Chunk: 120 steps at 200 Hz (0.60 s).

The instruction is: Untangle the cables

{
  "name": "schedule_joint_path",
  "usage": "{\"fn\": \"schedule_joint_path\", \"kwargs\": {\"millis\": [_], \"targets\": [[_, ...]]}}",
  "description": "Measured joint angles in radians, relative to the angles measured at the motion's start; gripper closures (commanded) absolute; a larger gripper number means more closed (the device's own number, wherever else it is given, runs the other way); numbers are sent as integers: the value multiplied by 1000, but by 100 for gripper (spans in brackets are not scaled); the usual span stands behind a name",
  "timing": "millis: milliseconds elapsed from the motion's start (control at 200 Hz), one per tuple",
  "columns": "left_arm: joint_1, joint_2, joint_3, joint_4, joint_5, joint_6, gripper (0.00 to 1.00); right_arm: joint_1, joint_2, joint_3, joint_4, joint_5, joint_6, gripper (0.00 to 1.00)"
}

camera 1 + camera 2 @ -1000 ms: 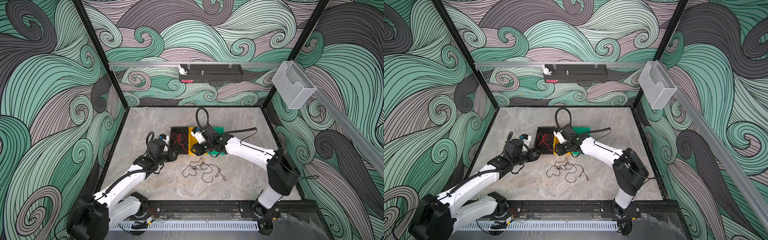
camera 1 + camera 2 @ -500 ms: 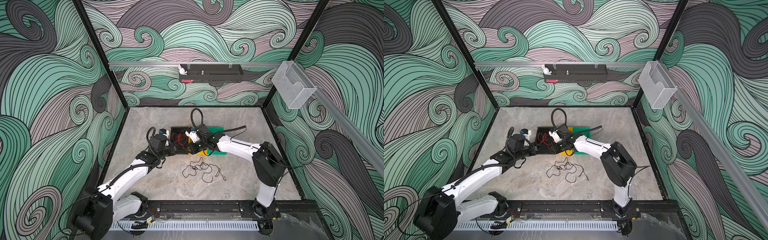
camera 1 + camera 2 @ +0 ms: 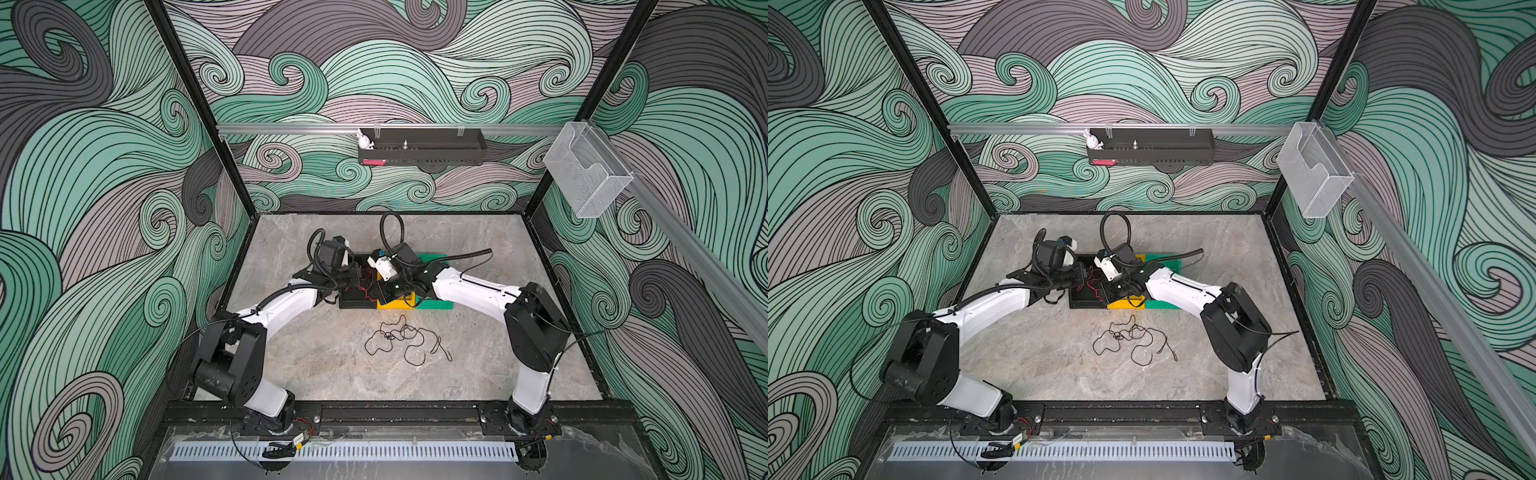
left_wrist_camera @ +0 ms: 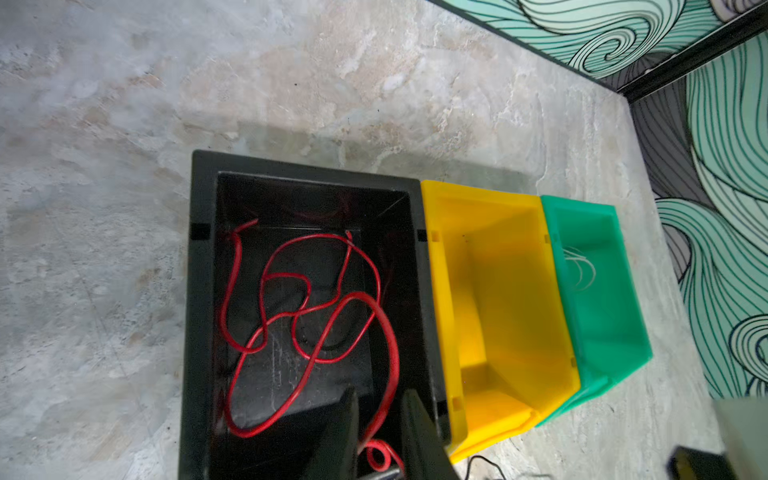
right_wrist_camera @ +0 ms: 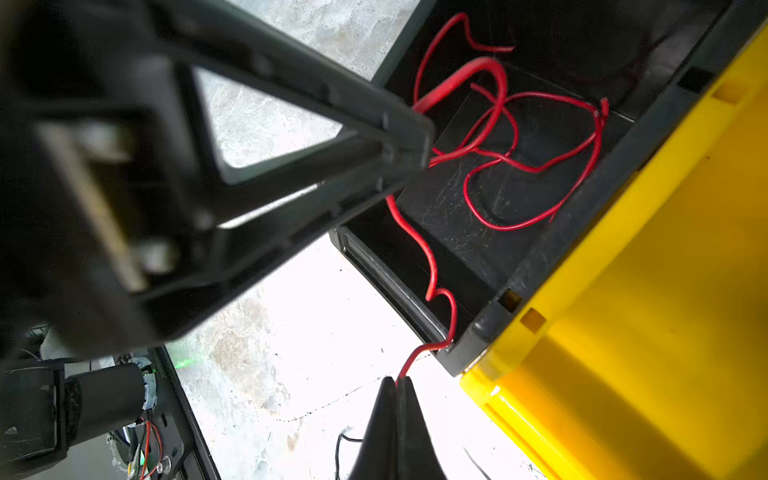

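White arm links (image 3: 286, 305), black joints (image 3: 232, 361), corrugated hoses (image 3: 391, 214).

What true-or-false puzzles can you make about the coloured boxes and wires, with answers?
1. The thin red cable lies mostly in the black plastic bin. True.
2. The yellow plastic bin holds a black cable. False: no cable shows in it.
3. The right gripper is shut on the red cable's end. True.
4. The tangle of thin dark cables sits in the green plastic bin. False: it lies on the grey stone-look table.
5. The green bin holds thin white wires. True.
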Motion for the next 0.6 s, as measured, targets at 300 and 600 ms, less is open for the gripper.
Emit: {"fn": "schedule_joint_path", "kwargs": {"millis": [300,600], "targets": [[12,10,23,-21,0,20,90,-6,0,12,-37,-16,-61,66],[23,53,26,-20,-3,24,95,-7,0,7,-69,-31,-111,69]]}}
